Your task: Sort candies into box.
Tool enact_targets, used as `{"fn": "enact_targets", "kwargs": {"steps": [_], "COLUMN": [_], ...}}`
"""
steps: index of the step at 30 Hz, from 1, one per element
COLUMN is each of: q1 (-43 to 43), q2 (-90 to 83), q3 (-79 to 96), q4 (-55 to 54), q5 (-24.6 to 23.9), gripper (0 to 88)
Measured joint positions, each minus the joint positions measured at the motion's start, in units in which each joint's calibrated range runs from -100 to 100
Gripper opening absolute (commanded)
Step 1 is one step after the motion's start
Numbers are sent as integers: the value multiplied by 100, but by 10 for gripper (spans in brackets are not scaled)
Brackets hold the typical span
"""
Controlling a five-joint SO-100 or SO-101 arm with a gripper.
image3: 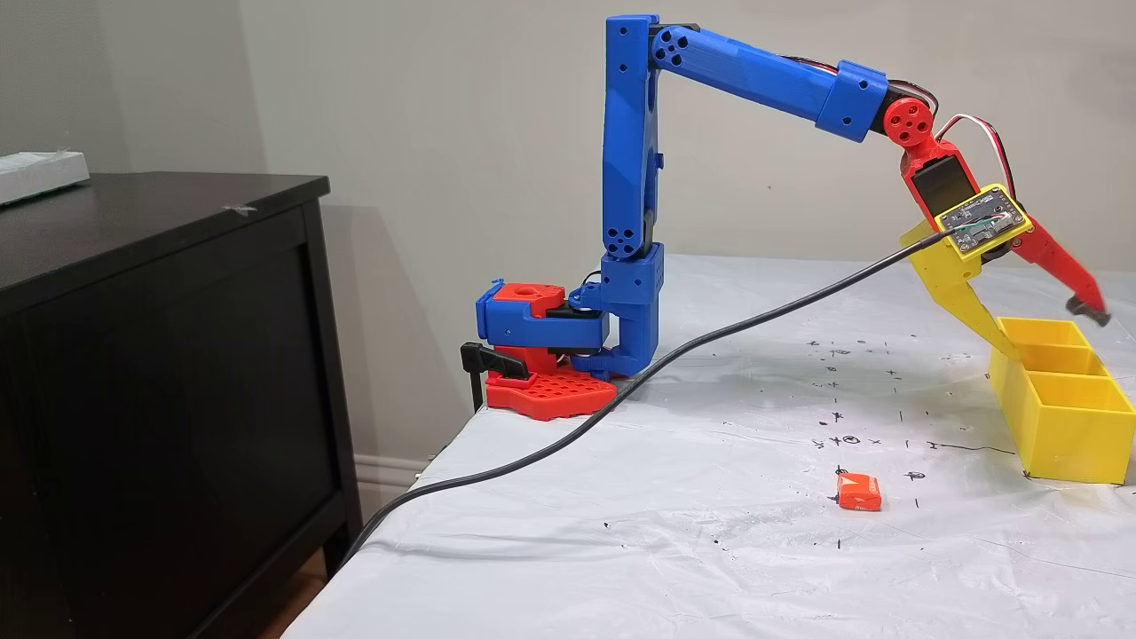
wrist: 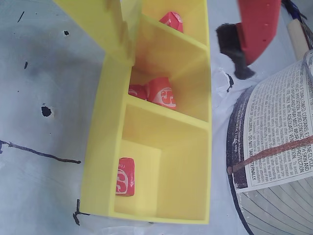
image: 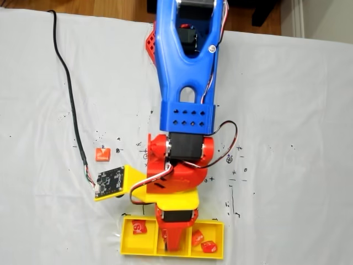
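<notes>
The yellow box (image: 128,243) lies at the bottom edge of a fixed view, and its three compartments also show in the wrist view (wrist: 100,147). My gripper (image: 172,243) hangs open over its middle compartment, with nothing between the yellow finger and the red finger (wrist: 254,29). From the side, the open gripper (image3: 1045,327) is just above the box (image3: 1065,426). Below it, one candy (image: 139,226) sits in the left compartment and two candies (image: 203,242) in the right. The wrist view has a candy (wrist: 125,176) in the near compartment, two (wrist: 161,92) in the middle and one (wrist: 171,20) in the far. One candy (image: 102,154) (image3: 858,491) lies loose on the cloth.
A black cable (image3: 621,399) runs across the white, pen-marked cloth to the wrist camera board (image: 109,183). A round container with a printed label (wrist: 279,147) stands right beside the box. A dark cabinet (image3: 160,373) stands off the table's left edge.
</notes>
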Motion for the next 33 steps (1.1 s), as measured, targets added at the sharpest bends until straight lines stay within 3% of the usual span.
{"fn": "enact_targets", "kwargs": {"steps": [10, 16, 21, 25, 28, 33], "q1": [414, 1046, 1787, 2333, 2567, 2918], "q2": [-584, -1345, -1785, -1743, -1481, -1235], "q3": [-385, -265, 479, 873, 881, 1061], "q4": [1262, 2317, 2508, 2452, 2444, 2135], "q5": [195, 796, 1358, 1792, 1993, 2203], "gripper": [2, 2, 4, 66, 164, 225]}}
